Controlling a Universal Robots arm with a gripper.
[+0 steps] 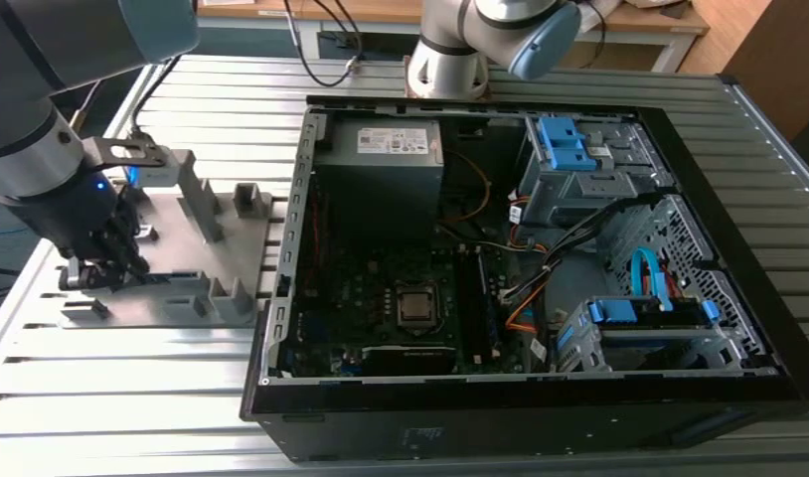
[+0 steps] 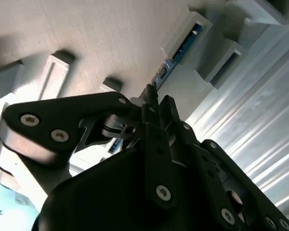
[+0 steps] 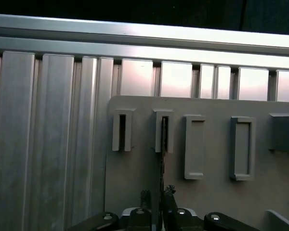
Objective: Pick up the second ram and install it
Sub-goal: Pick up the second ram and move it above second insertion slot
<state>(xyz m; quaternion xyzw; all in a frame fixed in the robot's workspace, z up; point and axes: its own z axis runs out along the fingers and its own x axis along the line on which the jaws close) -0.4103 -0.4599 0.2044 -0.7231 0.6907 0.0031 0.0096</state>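
The second ram [image 2: 183, 48] is a blue-green board strip standing on edge in a slot of the grey fixture plate [image 1: 179, 288], on the exterior view's left beside the computer case. In the first wrist view the second ram [image 3: 162, 144] appears edge-on as a thin dark line rising out of the slot. My gripper [image 1: 97, 270] is down over the plate. In both wrist views the black fingers [image 3: 169, 192] sit on either side of the strip, and the gripper [image 2: 156, 98] is open around it. The strip still stands in its slot.
The open computer case [image 1: 538, 258] lies at the exterior view's right, with the motherboard [image 1: 378, 298], drive cages with blue tabs [image 1: 570, 139] and loose cables. Upright grey posts [image 1: 249, 202] stand on the fixture plate. Further slots [image 3: 195, 147] line the plate on the ribbed metal table [image 1: 113, 397].
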